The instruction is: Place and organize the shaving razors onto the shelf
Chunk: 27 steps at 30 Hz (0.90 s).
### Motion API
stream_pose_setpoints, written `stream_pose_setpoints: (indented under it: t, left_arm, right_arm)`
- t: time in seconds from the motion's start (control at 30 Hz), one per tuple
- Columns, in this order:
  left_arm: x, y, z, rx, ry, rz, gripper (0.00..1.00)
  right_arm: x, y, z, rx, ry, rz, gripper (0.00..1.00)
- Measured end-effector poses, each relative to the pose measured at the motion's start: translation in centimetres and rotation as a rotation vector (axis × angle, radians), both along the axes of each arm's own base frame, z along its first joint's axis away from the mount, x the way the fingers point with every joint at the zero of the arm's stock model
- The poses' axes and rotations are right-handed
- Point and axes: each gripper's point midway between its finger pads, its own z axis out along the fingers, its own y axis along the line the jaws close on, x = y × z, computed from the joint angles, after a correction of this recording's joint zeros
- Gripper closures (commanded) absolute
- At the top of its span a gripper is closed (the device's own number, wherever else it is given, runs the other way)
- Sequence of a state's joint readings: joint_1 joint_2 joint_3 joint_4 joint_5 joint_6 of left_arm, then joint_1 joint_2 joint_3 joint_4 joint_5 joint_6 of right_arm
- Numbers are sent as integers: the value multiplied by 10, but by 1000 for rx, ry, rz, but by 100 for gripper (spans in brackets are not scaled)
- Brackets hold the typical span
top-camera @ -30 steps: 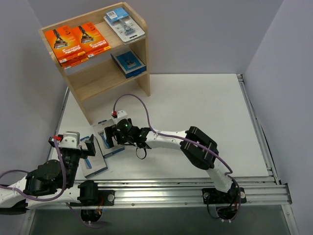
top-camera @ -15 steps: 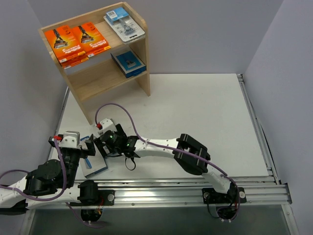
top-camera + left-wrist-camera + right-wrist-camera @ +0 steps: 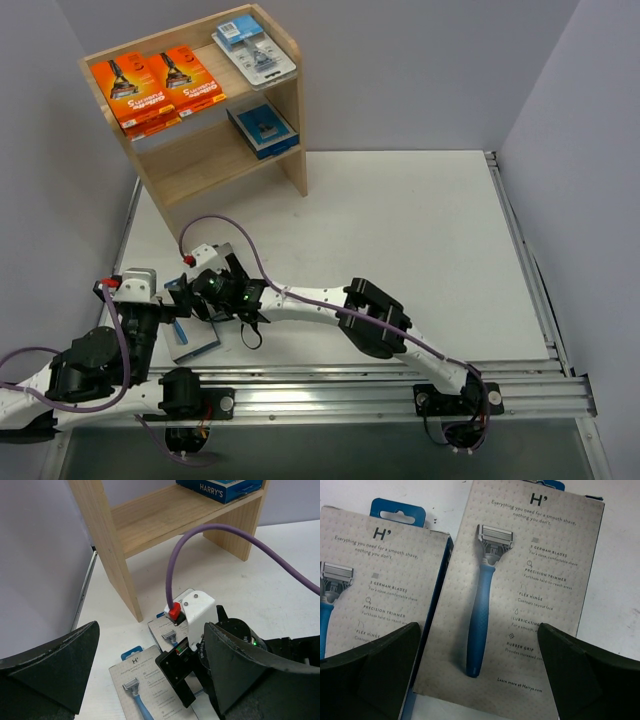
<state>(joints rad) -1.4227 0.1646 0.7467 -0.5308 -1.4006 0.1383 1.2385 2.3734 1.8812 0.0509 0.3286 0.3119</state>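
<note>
Two grey-and-blue razor packs lie side by side on the table at the near left, one (image 3: pixel 517 595) centred under my right gripper (image 3: pixel 480 677) and the other (image 3: pixel 375 590) to its left. That gripper is open just above them, a finger either side of the centred pack. My left gripper (image 3: pixel 150 680) is open too, high beside the same packs (image 3: pixel 142 690), holding nothing. The wooden shelf (image 3: pixel 200 160) carries two orange boxes (image 3: pixel 130 90) and a clear blister pack (image 3: pixel 255 50) on top. A blue box (image 3: pixel 262 128) lies on its lower tier.
The right wrist (image 3: pixel 200 640) with its purple cable (image 3: pixel 200 535) shows beyond the left gripper's fingers. The shelf's side panel (image 3: pixel 107 550) stands close behind the packs. A grey wall runs along the left. A metal rail (image 3: pixel 350 400) borders the near edge.
My right arm has swung left and nearer, from the packs' right side to directly over them. The left arm has shifted slightly left. Both grippers stay open.
</note>
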Motion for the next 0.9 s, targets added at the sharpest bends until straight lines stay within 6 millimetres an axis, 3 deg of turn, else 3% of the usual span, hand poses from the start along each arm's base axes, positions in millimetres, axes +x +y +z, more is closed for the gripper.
stream_pose_setpoints:
  t: [0.23, 0.4, 0.53, 0.9]
  left_arm:
    - [0, -4, 0, 9, 1, -13, 6]
    - [0, -5, 0, 10, 0, -20, 6]
    - [0, -6, 0, 9, 0, -22, 6]
    - [0, -8, 0, 16, 1, -27, 6]
  right_arm:
    - [8, -1, 0, -39, -49, -62, 0]
    - [11, -12, -1, -77, -101, -121, 0]
    - [18, -48, -20, -192, -138, -177, 0]
    - [35, -137, -23, -264, -117, -299, 0]
